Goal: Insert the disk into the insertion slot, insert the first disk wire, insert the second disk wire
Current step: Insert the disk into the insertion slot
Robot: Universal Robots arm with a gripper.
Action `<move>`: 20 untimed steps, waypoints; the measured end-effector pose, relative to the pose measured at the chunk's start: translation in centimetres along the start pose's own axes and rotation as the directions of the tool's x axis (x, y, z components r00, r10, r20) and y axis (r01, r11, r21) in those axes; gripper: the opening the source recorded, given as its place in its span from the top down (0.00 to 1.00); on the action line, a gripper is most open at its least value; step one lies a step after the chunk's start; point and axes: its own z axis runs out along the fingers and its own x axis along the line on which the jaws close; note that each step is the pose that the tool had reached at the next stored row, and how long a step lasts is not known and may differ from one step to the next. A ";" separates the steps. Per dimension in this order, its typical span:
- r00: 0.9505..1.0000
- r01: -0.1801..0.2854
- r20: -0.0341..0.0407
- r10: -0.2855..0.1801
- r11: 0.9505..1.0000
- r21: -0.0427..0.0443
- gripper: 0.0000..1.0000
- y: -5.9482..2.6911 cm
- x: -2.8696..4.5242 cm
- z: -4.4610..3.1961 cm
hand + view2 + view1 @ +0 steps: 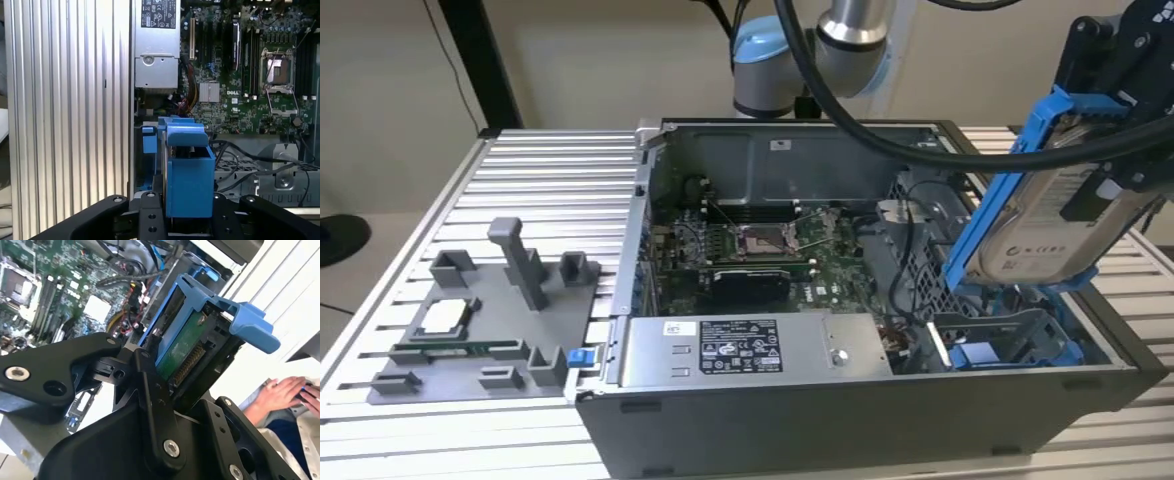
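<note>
Step 1 in hand: disk insertion. Black gripper (pixel 180 385) clenched on flat silver-grey disk in bright blue plastic frame (pixel 1047 215). Disk hangs tilted above insertion slot (pixel 1001 345), the perforated grey bay w/ blue fittings in open grey metal PC case (pixel 854 420). Lower edge near bay, not seated. IMO needs frame squared to bay walls for entry. Both wires not yet in.

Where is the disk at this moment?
The disk is on the exterior view's right, held tilted in the gripper just above the insertion slot at the computer case's right end, not yet seated in it.
</note>
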 end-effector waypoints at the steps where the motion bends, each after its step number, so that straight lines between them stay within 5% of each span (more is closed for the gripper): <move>1: 1.000 0.000 0.009 0.000 1.000 0.000 1.00 -0.01 0.10 0.06; 3: 1.000 0.000 0.015 0.000 1.000 0.001 1.00 -0.02 0.52 0.21; 13: 1.000 -0.013 0.022 0.013 1.000 0.002 1.00 -0.16 2.31 1.19; 20: 1.000 -0.016 0.023 0.015 1.000 0.002 1.00 -0.33 2.62 1.33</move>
